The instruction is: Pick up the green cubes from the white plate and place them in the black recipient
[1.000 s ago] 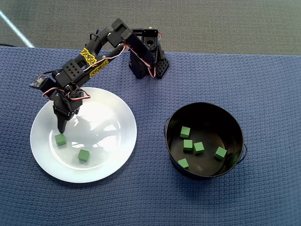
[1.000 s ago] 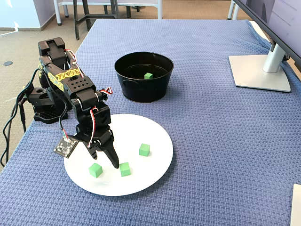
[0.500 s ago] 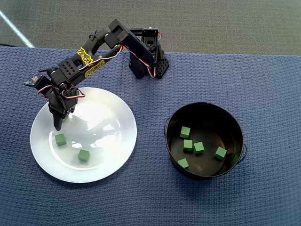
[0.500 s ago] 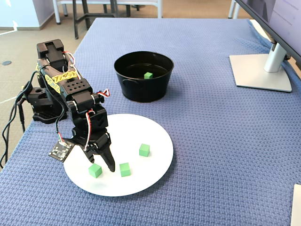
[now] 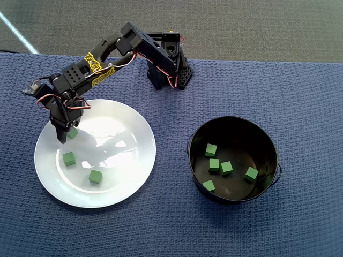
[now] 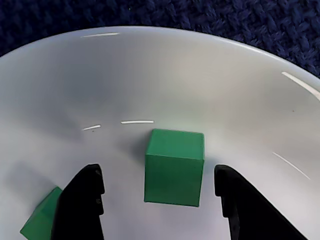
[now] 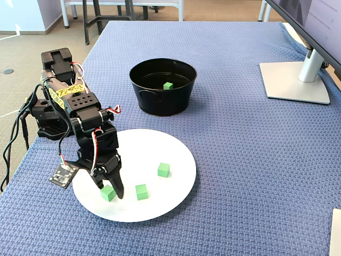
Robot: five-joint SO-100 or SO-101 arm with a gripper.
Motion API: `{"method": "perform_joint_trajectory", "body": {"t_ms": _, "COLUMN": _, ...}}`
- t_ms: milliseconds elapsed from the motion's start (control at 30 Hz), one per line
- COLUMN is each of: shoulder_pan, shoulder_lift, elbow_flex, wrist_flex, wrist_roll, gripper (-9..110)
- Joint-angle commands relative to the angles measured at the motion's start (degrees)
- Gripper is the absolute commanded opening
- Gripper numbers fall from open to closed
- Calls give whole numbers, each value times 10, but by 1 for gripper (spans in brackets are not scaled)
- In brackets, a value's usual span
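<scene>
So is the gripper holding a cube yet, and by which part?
Nothing is held. The gripper is open, its fingers either side of a green cube on the white plate, with gaps on both sides.

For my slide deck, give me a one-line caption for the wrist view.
Open gripper straddling a green cube on the white plate, with a second cube beside it.

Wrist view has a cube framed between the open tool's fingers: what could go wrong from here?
The tool is open around the green cube, which sits nearly square to the fingers, but closing may twist it or squeeze it out on the glossy white plate. A second cube lies close outside one finger and could get nudged. The plate rests loose on the cloth and might slide if the fingertips press down.
</scene>
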Motion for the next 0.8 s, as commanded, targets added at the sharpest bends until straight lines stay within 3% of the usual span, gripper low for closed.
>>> {"method": "perform_joint_trajectory", "body": {"t_ms": 0, "shoulder_pan": -1, "shoulder_lift": 9, "elbow_flex": -33, "wrist_flex": 3, "wrist_roll": 1, "gripper": 9}}
{"method": "perform_joint_trajectory", "body": {"t_ms": 133, "shoulder_pan": -1, "shoulder_lift": 9, "elbow_flex": -28, "wrist_flex": -1, "wrist_roll": 2, "gripper": 2}}
{"method": "perform_joint_trajectory", "body": {"t_ms": 467, "shoulder_pan": -1, "shoulder_lift": 26, "elbow_flex": -8, "wrist_flex": -16, "wrist_roll": 11, "gripper": 0}}
{"method": "perform_joint_trajectory", "body": {"t_ms": 767, "shoulder_pan": -84, "shoulder_lift": 334, "elbow_flex": 250, "wrist_flex": -87, "wrist_roll": 79, "gripper": 0}}
